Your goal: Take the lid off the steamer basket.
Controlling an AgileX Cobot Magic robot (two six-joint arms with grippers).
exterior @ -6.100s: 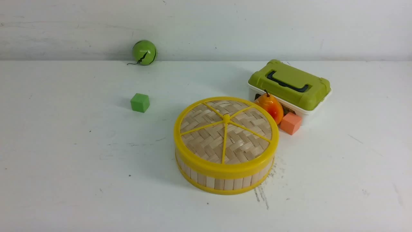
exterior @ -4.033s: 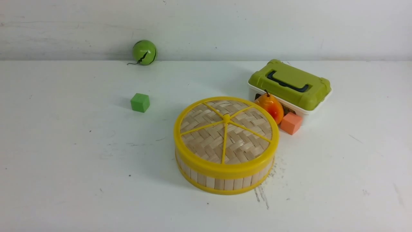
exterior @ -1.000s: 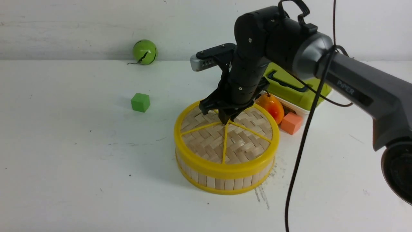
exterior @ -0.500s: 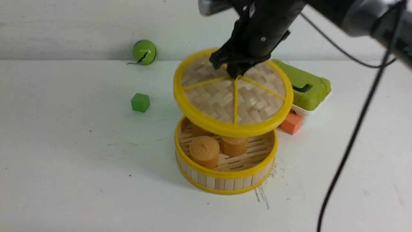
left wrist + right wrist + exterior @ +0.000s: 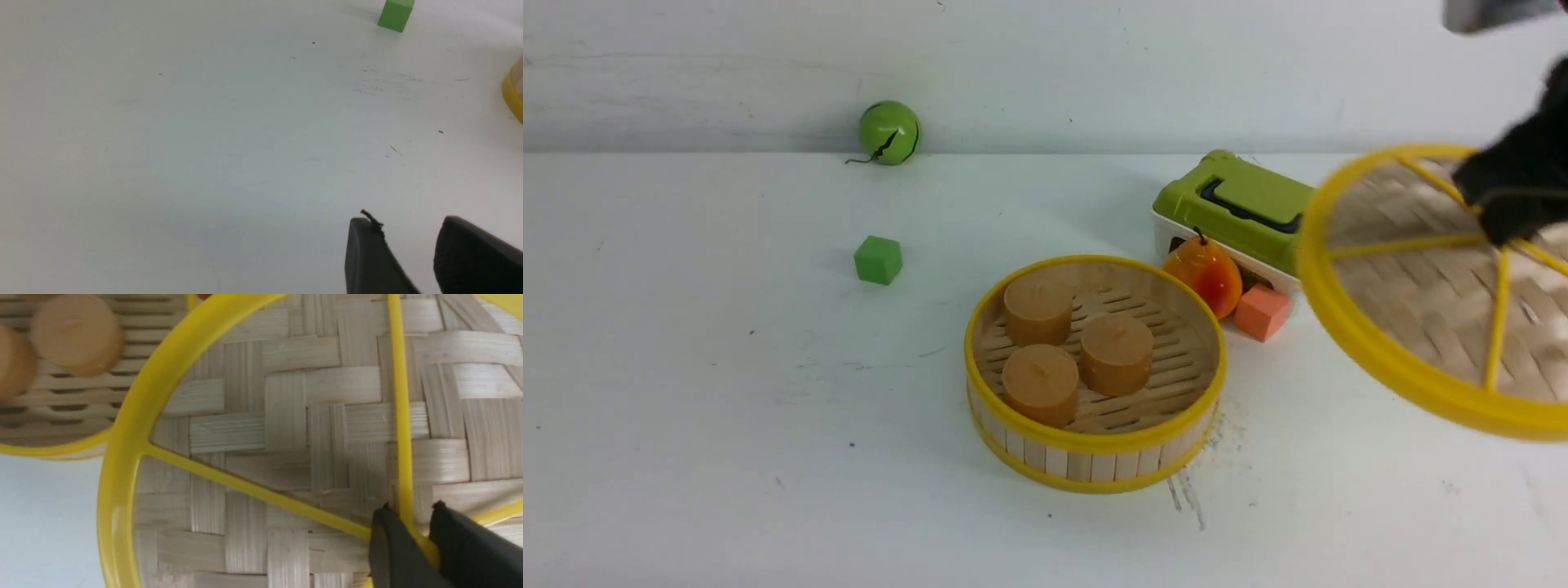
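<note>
The lid (image 5: pixel 1421 286), a woven tan disc with yellow rim and spokes, hangs tilted in the air to the right of the steamer basket, partly past the front view's right edge. My right gripper (image 5: pixel 1503 238) is shut on the lid's centre knob, which also shows in the right wrist view (image 5: pixel 410 516). The steamer basket (image 5: pixel 1094 457) stands uncovered on the table with three brown cylinders (image 5: pixel 1066 351) on its slatted floor; its rim shows in the right wrist view (image 5: pixel 53 449). My left gripper (image 5: pixel 408 222) is open and empty over bare table, out of the front view.
A white box with a green lid (image 5: pixel 1250 204) stands behind the basket on the right, partly behind the raised lid. An orange fruit (image 5: pixel 1207 273) and an orange cube (image 5: pixel 1261 312) lie against it. A green cube (image 5: pixel 878 260) and a green ball (image 5: pixel 889 132) lie at the left.
My right gripper closed on the knob, lifted the lid off the basket and carried it from above the basket to the right. The three cylinders are now uncovered.
</note>
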